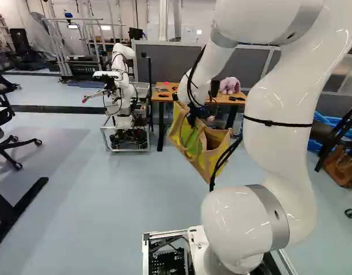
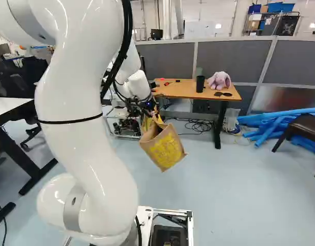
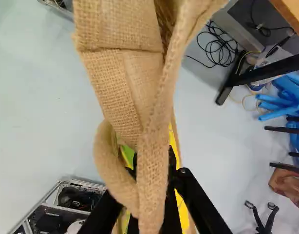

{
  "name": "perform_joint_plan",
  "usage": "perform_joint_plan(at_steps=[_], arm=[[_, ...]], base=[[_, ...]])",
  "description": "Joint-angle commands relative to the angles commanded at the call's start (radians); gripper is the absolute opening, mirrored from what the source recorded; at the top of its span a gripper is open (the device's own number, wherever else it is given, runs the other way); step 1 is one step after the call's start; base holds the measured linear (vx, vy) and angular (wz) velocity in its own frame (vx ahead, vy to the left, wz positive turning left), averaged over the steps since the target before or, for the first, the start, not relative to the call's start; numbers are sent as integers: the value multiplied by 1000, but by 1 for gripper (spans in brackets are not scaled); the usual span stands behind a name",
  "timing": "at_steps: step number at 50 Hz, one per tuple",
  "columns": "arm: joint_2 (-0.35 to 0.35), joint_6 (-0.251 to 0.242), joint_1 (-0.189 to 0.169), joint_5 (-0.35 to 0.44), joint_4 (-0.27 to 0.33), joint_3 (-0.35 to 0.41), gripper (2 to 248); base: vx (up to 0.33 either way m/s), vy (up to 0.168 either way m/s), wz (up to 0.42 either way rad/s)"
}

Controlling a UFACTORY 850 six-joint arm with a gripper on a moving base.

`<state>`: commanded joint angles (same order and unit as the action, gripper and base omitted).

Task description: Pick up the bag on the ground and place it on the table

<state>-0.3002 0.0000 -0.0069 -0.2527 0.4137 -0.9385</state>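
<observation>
My gripper (image 2: 150, 108) is up in the air in front of the wooden table (image 2: 180, 90), holding the tan and yellow bag (image 2: 165, 149), which hangs tilted off the floor. In the left base view the bag (image 1: 203, 146) dangles beside the table's near edge, its opening visible. The wrist view has the gripper (image 3: 153, 187) shut on a burlap handle of the bag (image 3: 110, 78); cloth covers much of the fingers.
A purple plush toy (image 2: 219, 81), a dark cup (image 2: 200, 83) and small items lie on the table. Another robot (image 1: 123, 86) stands left of it. Cables (image 2: 197, 125) lie under the table; blue tubes (image 2: 273, 119) and a brown chair (image 2: 306, 128) are to its right.
</observation>
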Motion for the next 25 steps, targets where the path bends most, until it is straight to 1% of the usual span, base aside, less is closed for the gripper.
perform_joint_plan(at_steps=[14, 25], arm=[[41, 0, 0, -33, -12, 5, 30], [41, 0, 0, -62, -22, -6, 30]], base=[[0, 0, 0], [0, 0, 0]])
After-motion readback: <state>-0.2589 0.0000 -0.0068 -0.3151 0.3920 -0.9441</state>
